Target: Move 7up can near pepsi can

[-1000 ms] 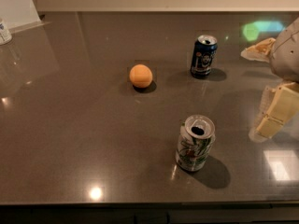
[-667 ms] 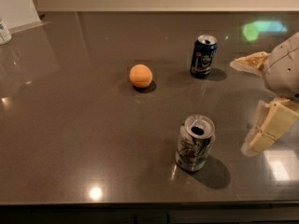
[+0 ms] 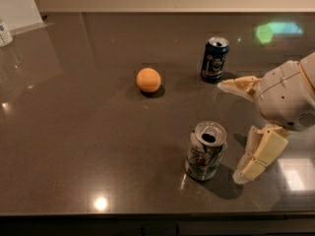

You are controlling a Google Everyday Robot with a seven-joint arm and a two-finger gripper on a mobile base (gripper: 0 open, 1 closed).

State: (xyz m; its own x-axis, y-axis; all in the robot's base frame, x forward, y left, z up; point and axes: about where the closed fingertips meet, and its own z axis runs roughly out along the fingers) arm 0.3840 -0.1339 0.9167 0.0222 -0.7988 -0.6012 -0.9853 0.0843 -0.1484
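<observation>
The 7up can point(image 3: 206, 151) stands upright near the front of the dark table, silvery-white with green and red markings and an open top. The pepsi can point(image 3: 214, 59) stands upright farther back, dark blue with a round logo. My gripper point(image 3: 236, 129) comes in from the right, just right of the 7up can and not touching it. It is open: one cream finger point(image 3: 238, 85) points left in front of the pepsi can and the other point(image 3: 258, 154) hangs down beside the 7up can.
An orange ball point(image 3: 148, 79) lies left of the pepsi can. A white board point(image 3: 19, 6) leans at the back left with a small white container point(image 3: 4, 32) beside it. The table's front edge point(image 3: 147, 215) runs just below the 7up can.
My gripper has moved left, from the right edge toward the 7up can, with its fingers spread. The cans and the ball have not moved.
</observation>
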